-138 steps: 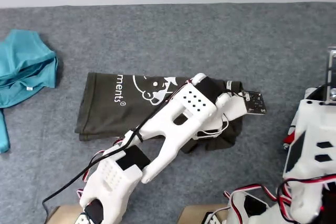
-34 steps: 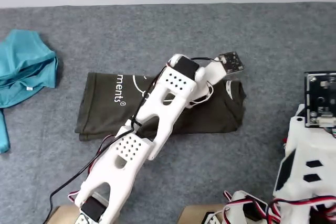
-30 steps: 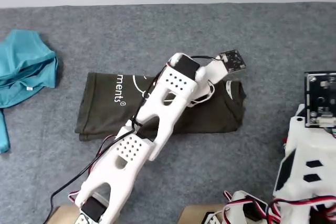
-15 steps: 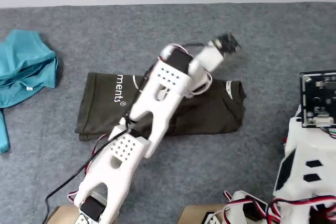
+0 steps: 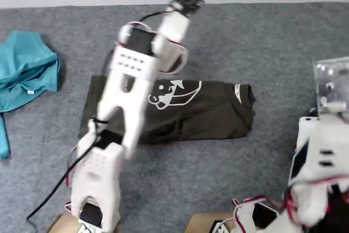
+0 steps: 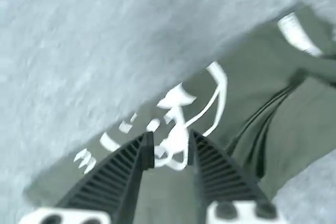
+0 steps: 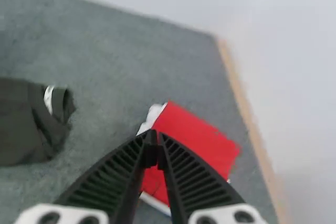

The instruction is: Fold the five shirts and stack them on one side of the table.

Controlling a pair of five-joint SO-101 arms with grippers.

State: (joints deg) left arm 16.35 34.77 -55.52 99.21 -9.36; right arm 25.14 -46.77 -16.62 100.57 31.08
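A dark olive shirt (image 5: 202, 114) with a white graphic lies folded into a long strip at the middle of the grey table. The left arm (image 5: 131, 80) is raised above the strip. My left gripper (image 6: 169, 141) hangs above the graphic (image 6: 178, 124), open by a narrow gap with nothing in it. A crumpled teal shirt (image 5: 24, 72) lies at the far left. The right arm (image 5: 322, 151) stands at the right edge. My right gripper (image 7: 155, 142) is shut and empty, above a folded red shirt (image 7: 197, 148) that rests on white cloth (image 7: 151, 116).
The table's wooden edge (image 7: 247, 114) runs just beyond the red shirt. The dark shirt's collar end (image 7: 37, 124) lies a short way from the red one. Bare grey mat (image 5: 262, 36) stretches along the far side of the table.
The left arm has lifted off the dark shirt's right half and swung up and to the left, uncovering the graphic. The right arm's wrist has shifted slightly.
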